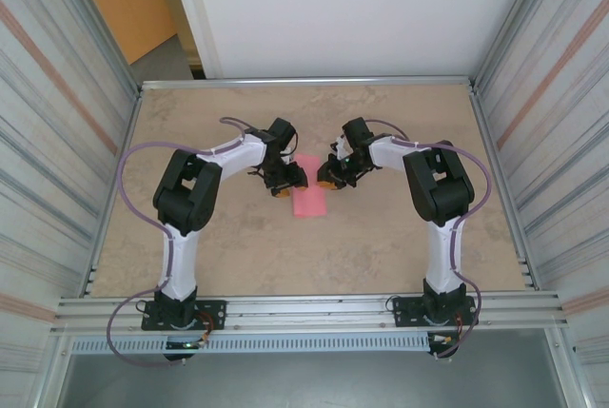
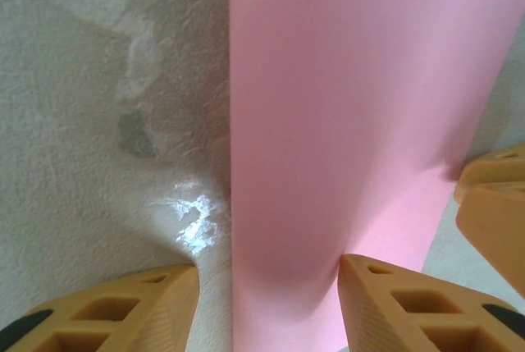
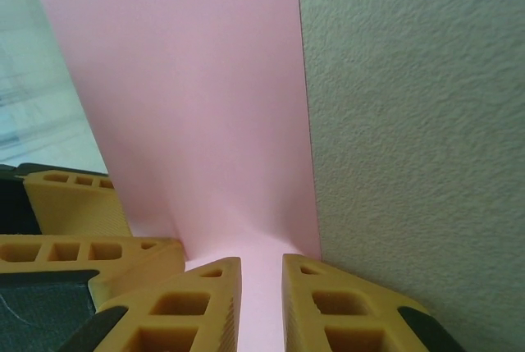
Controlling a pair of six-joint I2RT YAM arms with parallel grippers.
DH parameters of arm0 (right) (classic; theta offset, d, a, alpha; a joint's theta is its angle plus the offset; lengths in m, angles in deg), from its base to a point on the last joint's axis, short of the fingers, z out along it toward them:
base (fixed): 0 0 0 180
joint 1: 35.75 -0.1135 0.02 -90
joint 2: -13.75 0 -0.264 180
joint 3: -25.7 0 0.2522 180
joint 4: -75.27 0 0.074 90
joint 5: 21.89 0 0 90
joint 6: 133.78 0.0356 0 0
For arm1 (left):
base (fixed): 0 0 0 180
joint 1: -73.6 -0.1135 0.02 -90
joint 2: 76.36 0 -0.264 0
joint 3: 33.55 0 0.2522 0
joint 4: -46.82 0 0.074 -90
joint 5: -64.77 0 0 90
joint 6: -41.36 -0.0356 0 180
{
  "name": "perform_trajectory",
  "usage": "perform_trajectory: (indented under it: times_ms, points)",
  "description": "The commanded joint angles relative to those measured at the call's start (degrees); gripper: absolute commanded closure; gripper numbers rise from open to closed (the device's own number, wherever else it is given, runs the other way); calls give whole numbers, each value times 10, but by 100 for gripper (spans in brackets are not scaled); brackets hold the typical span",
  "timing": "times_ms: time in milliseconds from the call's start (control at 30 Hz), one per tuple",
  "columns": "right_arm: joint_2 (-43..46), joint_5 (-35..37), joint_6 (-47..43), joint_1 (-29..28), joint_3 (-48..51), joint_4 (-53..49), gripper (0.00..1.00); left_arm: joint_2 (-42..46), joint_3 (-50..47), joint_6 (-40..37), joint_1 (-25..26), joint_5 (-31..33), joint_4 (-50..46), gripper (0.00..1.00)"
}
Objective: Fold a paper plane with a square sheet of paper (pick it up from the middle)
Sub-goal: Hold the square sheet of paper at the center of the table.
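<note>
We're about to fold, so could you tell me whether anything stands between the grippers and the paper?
Nothing visible does: the left gripper straddles one edge of the paper near the middle of its length, and the right gripper sits low over it.

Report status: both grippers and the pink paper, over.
Left gripper open, straddling the pink-red folded paper sheet's edge. Right gripper narrowly open over the same sheet. Grippers crowd each other.

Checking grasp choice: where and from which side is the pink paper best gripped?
Probably across its narrow width, from above, a finger outside each long edge: the pink paper lies flat as a slim strip, so squeezing would bow it up. The left gripper straddles only one edge.
</note>
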Motion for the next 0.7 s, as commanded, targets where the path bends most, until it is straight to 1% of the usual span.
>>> perform_trajectory:
  times_ms: [0, 233, 667]
  points:
    - [21, 0, 9, 0, -1, 7, 80, -72, -27, 1, 17, 33, -2, 49]
    - [19, -17, 4, -3, -2, 17, 81, -79, -26, 0, 17, 37, -6, 49]
    - [-6, -42, -14, -11, -20, 7, 82, -90, -22, -3, 17, 37, -12, 49]
